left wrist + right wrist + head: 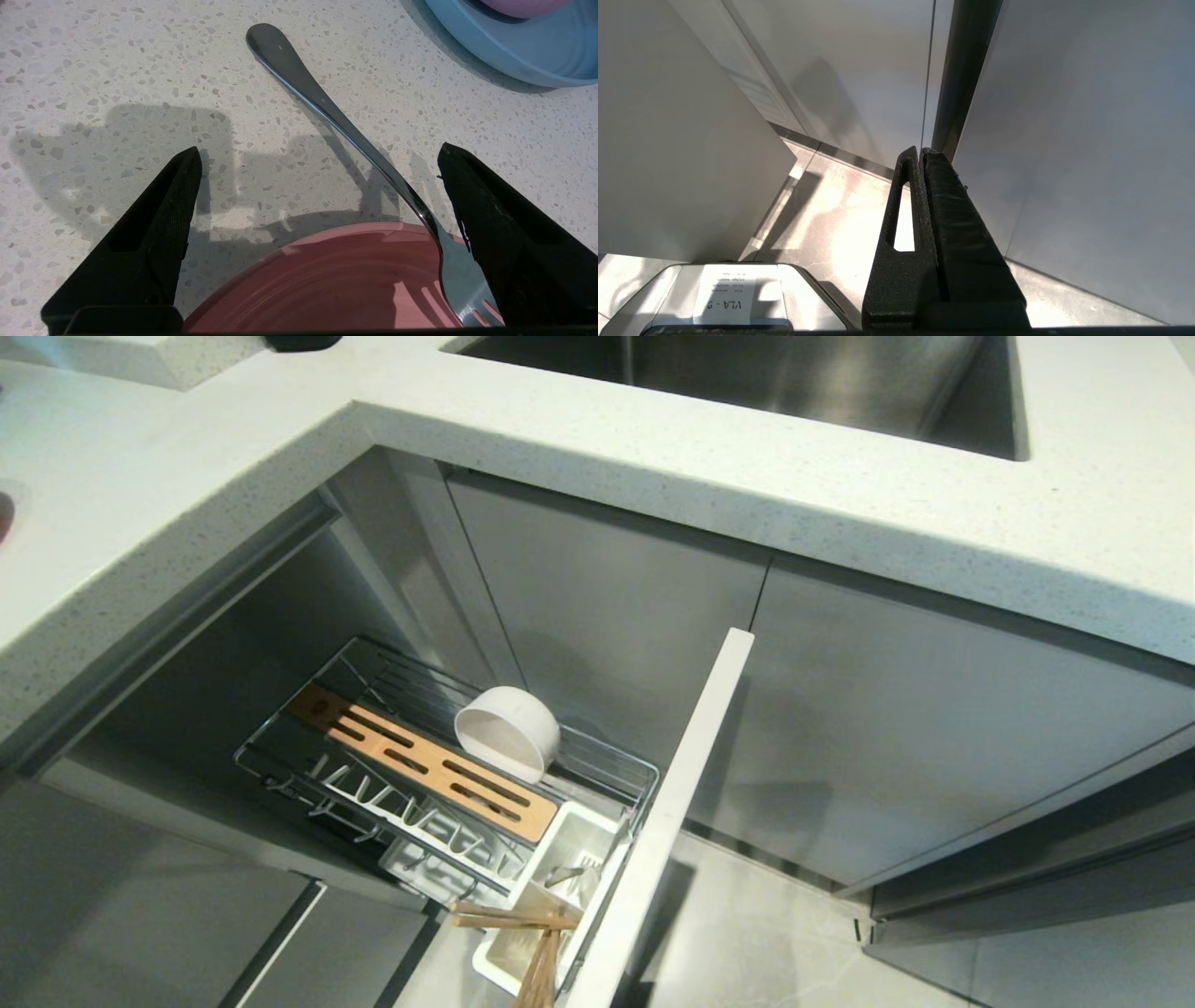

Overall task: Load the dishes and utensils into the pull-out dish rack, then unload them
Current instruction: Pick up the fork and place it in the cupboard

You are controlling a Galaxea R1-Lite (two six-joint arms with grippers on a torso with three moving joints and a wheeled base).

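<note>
Pull-out dish rack (439,775) drawn out from under the speckled white surface (653,439), pale grey front panel (667,821) standing at its open end; small white bowl (507,733) tipped on its side against the wire wall just beside the slotted wooden strip (420,763); chopsticks (527,933) sticking out of the white utensil caddy (560,887). Left end effector (317,154) over the surface, fingers spread wide apart, gripping nothing; silver fork (327,105) lying between them, its slotted head resting on the rim of the pink plate (336,280), handle end on the surface; blue plate (523,42) nearby. Right end effector (922,154) low beside grey cabinet doors, fingers pressed together, empty.
</note>
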